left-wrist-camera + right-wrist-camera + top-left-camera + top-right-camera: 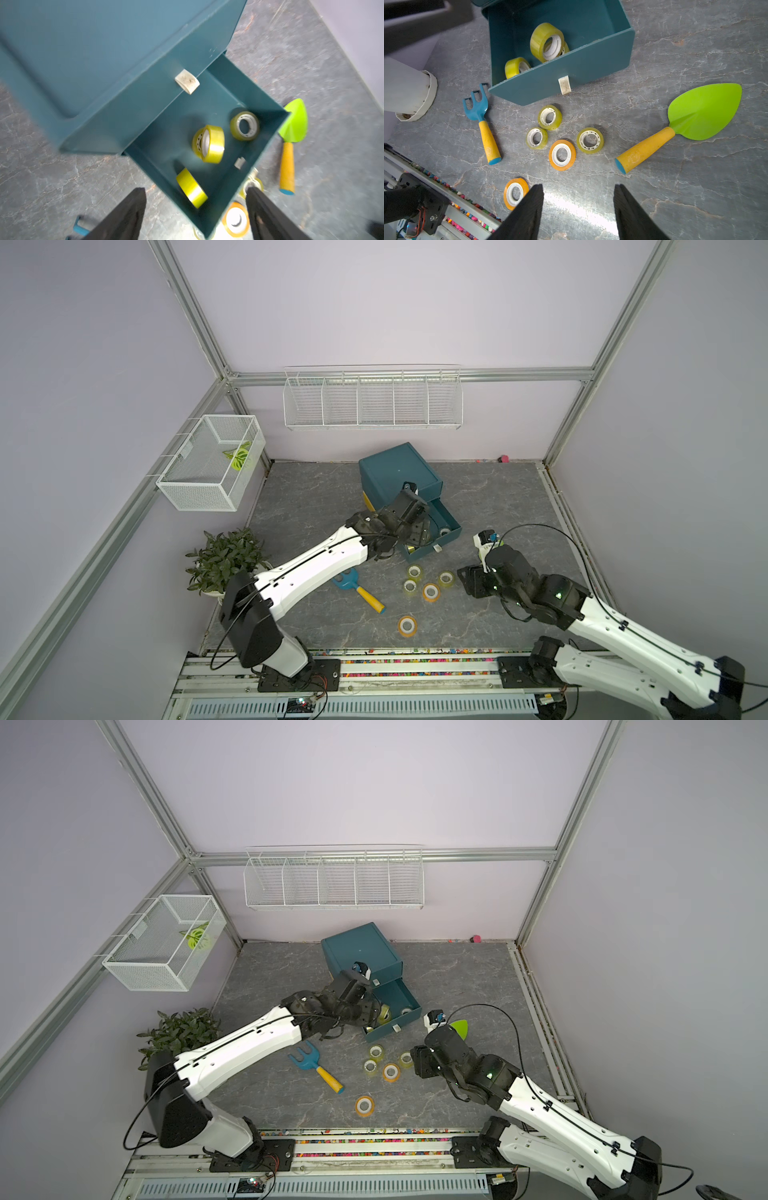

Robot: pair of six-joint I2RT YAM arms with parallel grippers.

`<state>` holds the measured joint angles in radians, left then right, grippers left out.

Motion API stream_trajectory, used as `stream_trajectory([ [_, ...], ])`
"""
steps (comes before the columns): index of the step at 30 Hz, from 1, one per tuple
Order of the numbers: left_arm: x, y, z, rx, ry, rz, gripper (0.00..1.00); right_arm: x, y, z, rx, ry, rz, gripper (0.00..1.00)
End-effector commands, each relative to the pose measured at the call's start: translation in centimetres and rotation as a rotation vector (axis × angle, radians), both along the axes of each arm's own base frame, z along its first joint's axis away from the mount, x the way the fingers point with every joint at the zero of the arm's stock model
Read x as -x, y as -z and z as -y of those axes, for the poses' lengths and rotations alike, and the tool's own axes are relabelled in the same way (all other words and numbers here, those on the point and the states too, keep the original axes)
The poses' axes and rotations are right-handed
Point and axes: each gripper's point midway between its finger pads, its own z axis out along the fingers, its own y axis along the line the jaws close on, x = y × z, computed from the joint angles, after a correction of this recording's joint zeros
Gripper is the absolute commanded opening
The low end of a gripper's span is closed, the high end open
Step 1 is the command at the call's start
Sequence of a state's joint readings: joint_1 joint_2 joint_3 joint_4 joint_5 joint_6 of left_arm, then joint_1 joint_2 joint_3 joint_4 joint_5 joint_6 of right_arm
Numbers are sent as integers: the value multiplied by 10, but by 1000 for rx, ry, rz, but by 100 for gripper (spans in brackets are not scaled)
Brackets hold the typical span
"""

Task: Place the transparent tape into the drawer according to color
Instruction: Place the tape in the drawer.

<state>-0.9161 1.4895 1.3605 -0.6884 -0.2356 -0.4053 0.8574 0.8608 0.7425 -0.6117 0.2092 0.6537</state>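
The teal drawer [429, 549] stands pulled out of its cabinet [399, 475]. In the left wrist view four yellow-green transparent tape rolls lie inside it: one tilted on another [209, 143], one flat [245, 128], one near the corner [192, 188]. My left gripper [196, 189] hovers open above the drawer, holding nothing. On the floor before the drawer lie three yellow-green rolls [549, 117] [536, 137] [590, 140] and two orange rolls [562, 154] [516, 193]. My right gripper [578, 186] is open over bare floor, just short of them.
A blue toy rake [357, 589] lies left of the rolls and a green trowel [704, 112] right of them. A potted plant [224, 560] stands by the left arm. A wire basket [212, 464] and a wire shelf [372, 400] hang on the walls.
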Motion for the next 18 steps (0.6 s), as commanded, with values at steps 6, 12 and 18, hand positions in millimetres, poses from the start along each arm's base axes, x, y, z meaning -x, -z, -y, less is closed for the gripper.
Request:
stream_trajectory([
  [6, 55, -5, -40, 179, 19, -43, 84, 4, 53, -30, -39, -49, -136, 54],
  [12, 76, 6, -66, 214, -21, -70, 84, -3, 87, -35, 60, -33, -214, 52],
  [18, 82, 20, -77, 203, -40, -89, 84, -14, 114, -17, 176, 64, -225, 50],
])
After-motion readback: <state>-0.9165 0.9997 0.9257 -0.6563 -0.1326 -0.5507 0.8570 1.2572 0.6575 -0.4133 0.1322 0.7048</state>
